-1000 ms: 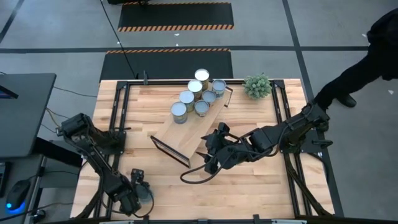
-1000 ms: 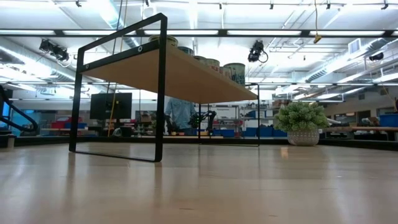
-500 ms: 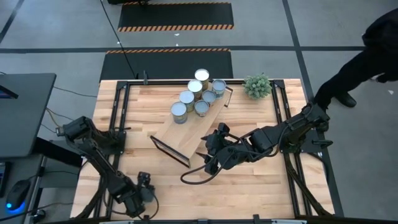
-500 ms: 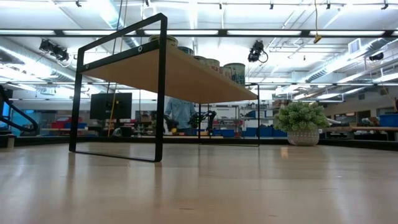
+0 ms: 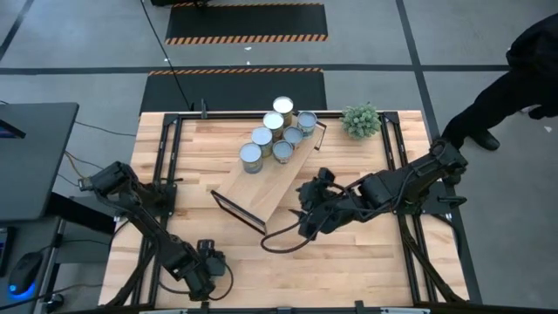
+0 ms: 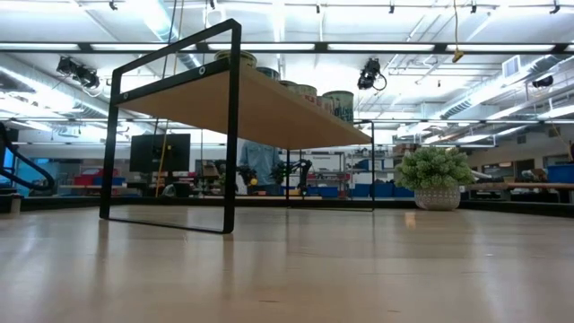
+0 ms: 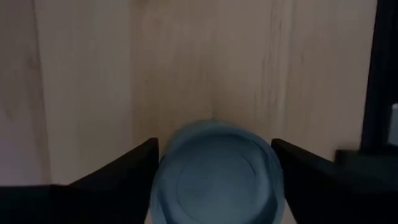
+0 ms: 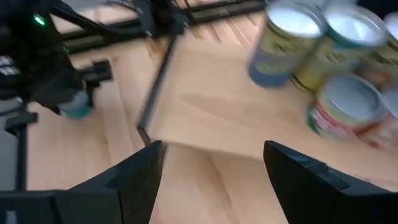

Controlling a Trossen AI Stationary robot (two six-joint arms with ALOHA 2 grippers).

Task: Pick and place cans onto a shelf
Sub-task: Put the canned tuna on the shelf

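The left gripper (image 5: 207,269) sits low at the near-left corner of the table (image 5: 366,262), its fingers (image 7: 118,174) set close against either side of a blue-topped can (image 7: 216,177), which the left wrist view shows between them over bare wood; the hold looks snug, so the can seems grasped, though whether it is lifted clear of the table cannot be told; the step in hand appears to be the pick-up of this last loose can; seven cans (image 5: 277,131) stand clustered at the far end of the shelf (image 5: 261,187), which lies slantwise across the table's middle; the right gripper (image 5: 307,222) hangs just beside the shelf's near end, its fingers (image 8: 134,180) spread wide and holding nothing; a small potted plant (image 5: 360,119) stands at the far-right corner; the next move probably calls for carrying the can up over the shelf's black frame to bare board near the cluster.
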